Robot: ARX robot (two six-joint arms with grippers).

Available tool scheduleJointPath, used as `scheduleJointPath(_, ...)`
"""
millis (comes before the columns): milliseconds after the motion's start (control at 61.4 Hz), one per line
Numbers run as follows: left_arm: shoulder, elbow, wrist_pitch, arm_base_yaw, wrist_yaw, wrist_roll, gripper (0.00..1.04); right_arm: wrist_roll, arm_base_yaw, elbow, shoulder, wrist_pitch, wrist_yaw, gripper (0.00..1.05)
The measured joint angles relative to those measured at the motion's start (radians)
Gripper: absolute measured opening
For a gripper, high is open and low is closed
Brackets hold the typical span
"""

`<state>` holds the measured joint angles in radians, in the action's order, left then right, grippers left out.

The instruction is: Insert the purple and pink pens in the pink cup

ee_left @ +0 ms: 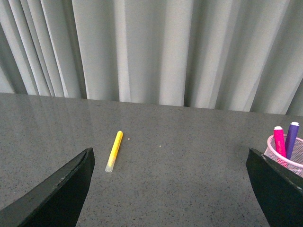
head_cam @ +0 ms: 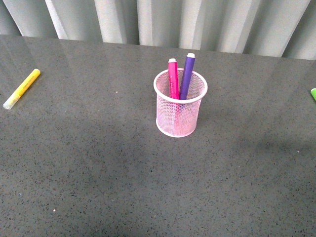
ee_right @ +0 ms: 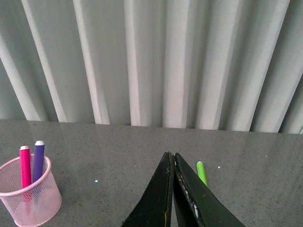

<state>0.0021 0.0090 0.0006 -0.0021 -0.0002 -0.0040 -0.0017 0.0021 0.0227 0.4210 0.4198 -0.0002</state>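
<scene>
The pink cup (head_cam: 180,106) stands upright in the middle of the dark table. The hot pink pen (head_cam: 173,78) and the purple pen (head_cam: 187,75) stand inside it, side by side, tops above the rim. Neither arm shows in the front view. In the left wrist view my left gripper (ee_left: 170,163) is open and empty, with the cup (ee_left: 289,160) and both pens at the frame's edge beyond one finger. In the right wrist view my right gripper (ee_right: 171,155) is shut and empty, away from the cup (ee_right: 32,198), the pink pen (ee_right: 25,166) and the purple pen (ee_right: 38,161).
A yellow marker (head_cam: 21,88) lies at the table's far left, also in the left wrist view (ee_left: 114,151). A green marker (head_cam: 313,93) lies at the right edge, also beside my right fingers (ee_right: 202,173). Grey curtains (head_cam: 163,22) hang behind the table's far edge.
</scene>
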Motion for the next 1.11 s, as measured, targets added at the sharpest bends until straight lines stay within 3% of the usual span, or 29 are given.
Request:
scheduleJointPath(717,0.0,0.0,0.0,0.0,0.0,0.0,0.98,0.0,0.0,0.0,-0.252,-0.248,0.0,0.03)
scheduleJointPath(814,0.0,0.0,0.0,0.0,0.0,0.0,0.98,0.001,0.0,0.0,-0.377,-0.408,0.0,0.03)
scheduleJointPath(1107,-0.001,0.0,0.0,0.0,0.0,0.0,0.98,0.001,0.0,0.0,-0.417,-0.418,0.002,0.03)
